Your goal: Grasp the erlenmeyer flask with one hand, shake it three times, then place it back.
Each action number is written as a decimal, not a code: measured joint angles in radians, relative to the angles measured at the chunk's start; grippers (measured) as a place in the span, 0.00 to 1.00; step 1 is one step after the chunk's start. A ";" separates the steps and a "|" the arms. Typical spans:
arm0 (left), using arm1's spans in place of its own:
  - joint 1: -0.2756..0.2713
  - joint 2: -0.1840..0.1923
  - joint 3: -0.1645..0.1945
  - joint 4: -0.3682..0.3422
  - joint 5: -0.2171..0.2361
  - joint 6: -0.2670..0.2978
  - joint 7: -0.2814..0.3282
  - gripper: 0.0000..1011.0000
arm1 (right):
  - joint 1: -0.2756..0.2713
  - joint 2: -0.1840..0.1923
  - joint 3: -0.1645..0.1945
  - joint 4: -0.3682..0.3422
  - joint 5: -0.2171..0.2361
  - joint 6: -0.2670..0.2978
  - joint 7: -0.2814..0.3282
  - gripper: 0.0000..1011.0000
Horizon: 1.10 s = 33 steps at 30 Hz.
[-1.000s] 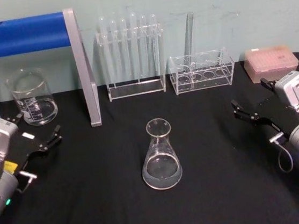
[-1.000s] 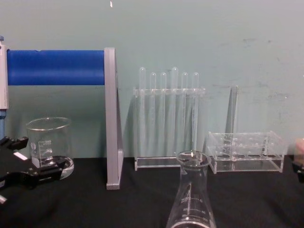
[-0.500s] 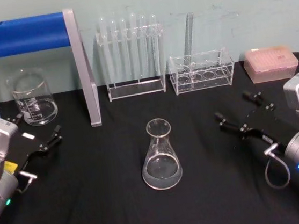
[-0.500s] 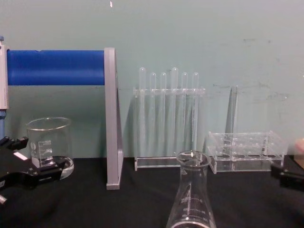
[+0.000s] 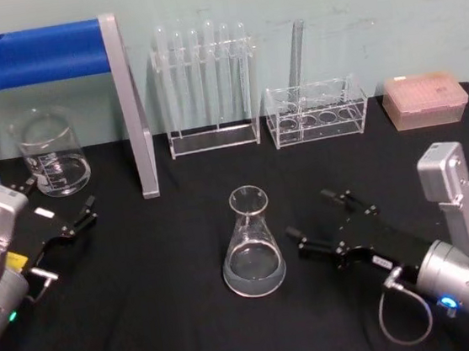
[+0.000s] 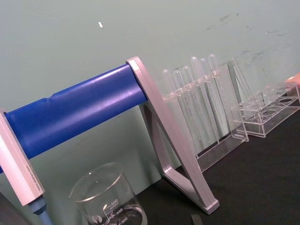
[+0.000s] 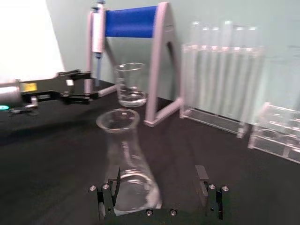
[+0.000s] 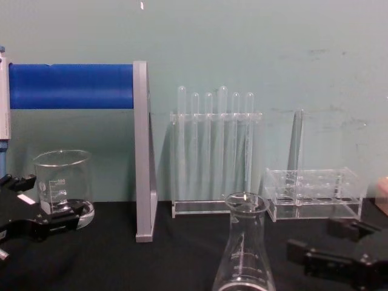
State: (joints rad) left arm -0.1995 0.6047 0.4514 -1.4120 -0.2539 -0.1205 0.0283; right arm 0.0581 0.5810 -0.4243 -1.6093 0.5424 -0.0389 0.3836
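Clear glossy glass: flask (image 5: 252,250) near centre, beaker (image 5: 50,154) far left. Clear smooth plastic: tube rack (image 5: 213,140), low rack (image 5: 317,119). Matt black cloth (image 5: 149,321). Smooth blue bar (image 5: 34,54) on satin grey metal stand (image 5: 131,111). Right gripper (image 5: 308,213): matt black fingers (image 5: 309,247), silvery metal body.

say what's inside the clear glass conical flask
Clear liquid shows at the bottom of the clear glass conical flask; the black table shows through it.
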 joint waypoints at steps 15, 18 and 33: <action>0.000 0.000 0.000 0.000 0.000 0.000 0.000 0.99 | 0.059 -0.065 -0.038 0.058 -0.057 0.003 0.084 0.99; 0.000 0.000 0.000 0.000 0.000 0.000 0.000 0.99 | 0.079 -0.083 -0.043 0.082 -0.073 -0.006 0.094 0.99; 0.000 0.000 0.000 0.000 0.000 0.000 0.000 0.99 | 0.161 -0.161 -0.062 0.178 -0.129 -0.033 0.144 0.99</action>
State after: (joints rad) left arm -0.1995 0.6047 0.4514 -1.4120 -0.2539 -0.1205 0.0283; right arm 0.2194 0.4196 -0.4858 -1.4311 0.4133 -0.0719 0.5279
